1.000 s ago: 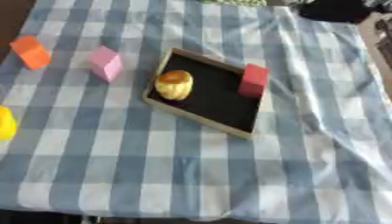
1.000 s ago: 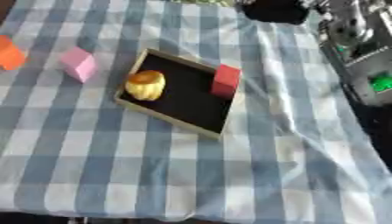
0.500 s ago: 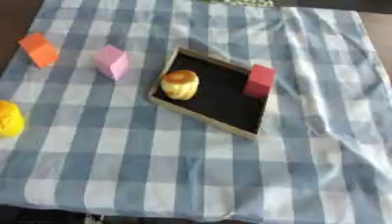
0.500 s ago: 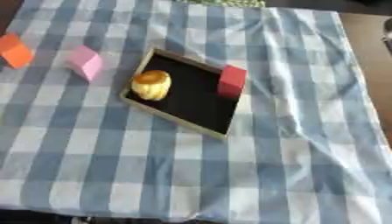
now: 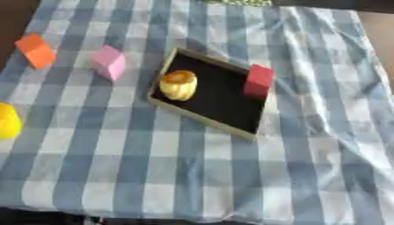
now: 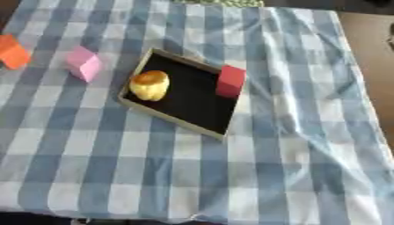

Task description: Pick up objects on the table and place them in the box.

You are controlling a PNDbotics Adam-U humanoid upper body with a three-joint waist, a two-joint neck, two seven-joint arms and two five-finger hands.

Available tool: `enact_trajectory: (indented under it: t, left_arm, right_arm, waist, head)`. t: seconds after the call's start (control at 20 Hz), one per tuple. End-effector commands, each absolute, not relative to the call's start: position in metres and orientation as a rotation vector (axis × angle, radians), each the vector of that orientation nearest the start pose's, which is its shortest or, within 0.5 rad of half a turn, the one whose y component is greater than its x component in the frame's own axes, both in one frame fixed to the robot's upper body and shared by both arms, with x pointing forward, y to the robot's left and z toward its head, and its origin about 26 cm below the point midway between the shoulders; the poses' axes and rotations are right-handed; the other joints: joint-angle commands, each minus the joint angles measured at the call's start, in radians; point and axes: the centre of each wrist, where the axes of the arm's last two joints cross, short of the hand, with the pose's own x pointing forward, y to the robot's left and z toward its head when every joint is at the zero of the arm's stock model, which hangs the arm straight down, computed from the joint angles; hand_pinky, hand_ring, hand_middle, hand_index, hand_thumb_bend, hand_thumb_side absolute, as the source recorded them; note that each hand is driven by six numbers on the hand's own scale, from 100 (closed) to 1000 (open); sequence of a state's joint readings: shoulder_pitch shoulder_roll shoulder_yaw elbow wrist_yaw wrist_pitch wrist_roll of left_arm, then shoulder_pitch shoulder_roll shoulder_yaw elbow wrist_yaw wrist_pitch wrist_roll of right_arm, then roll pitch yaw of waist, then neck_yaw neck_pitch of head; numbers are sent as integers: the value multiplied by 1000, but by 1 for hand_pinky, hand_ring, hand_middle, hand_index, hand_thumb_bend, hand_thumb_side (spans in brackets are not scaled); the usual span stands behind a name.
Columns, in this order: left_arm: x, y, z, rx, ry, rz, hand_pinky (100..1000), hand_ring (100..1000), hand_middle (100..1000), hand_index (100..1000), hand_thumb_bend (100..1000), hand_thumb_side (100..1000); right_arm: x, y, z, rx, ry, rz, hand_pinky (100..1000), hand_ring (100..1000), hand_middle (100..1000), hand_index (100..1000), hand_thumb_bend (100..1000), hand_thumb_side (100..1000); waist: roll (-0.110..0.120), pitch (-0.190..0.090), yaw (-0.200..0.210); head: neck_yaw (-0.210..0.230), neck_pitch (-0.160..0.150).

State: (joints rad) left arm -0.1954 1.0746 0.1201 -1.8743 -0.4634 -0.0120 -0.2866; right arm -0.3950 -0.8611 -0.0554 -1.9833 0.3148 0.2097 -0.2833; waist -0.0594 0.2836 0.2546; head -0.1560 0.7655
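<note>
A shallow black box (image 5: 218, 97) with a tan rim lies askew near the middle of the blue checked cloth. Inside it a yellow rounded object (image 5: 178, 85) rests at the left, and a red block (image 5: 258, 81) stands at the right rim. Left of the box sits a pink block (image 5: 109, 63). An orange block (image 5: 36, 51) lies further left. A yellow rounded object (image 5: 8, 121) shows at the left edge of the left eye view. Neither hand appears in any view.
The blue and white checked cloth (image 5: 192, 176) covers the table and is creased along its right side (image 6: 308, 101). Bare brown table shows at the far right (image 6: 373, 52). The cloth's front edge (image 5: 154, 217) runs along the bottom.
The whole picture has barely shifted; the dark equipment at the upper right has left the view. The objects keep their places on the cloth.
</note>
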Motion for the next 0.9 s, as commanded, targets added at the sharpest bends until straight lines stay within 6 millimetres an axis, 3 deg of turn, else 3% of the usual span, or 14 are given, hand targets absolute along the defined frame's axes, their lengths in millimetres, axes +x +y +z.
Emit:
enact_trajectory:
  t: [0.05, 0.5, 0.9]
  left_arm:
    - [286, 408, 293, 1264, -1364, -1421, 985, 917, 841, 948, 742, 224]
    - [295, 426, 261, 1140, -1179, -1434, 976, 905, 818, 926, 739, 259]
    - [293, 428, 256, 1040, -1199, -1415, 976, 911, 823, 933, 699, 331]
  right_arm:
    - [286, -329, 309, -1291, -2201, 556, 809, 786, 614, 757, 261, 316]
    - [287, -327, 304, -1257, -2187, 542, 807, 780, 605, 748, 262, 318]
    - [288, -327, 298, -1240, -2163, 519, 805, 775, 598, 741, 258, 319]
  waist:
    - [16, -7, -2]
    - [14, -3, -11]
    - [18, -2, -7]
  head:
    - [9, 4]
    - [63, 4]
    - [67, 4]
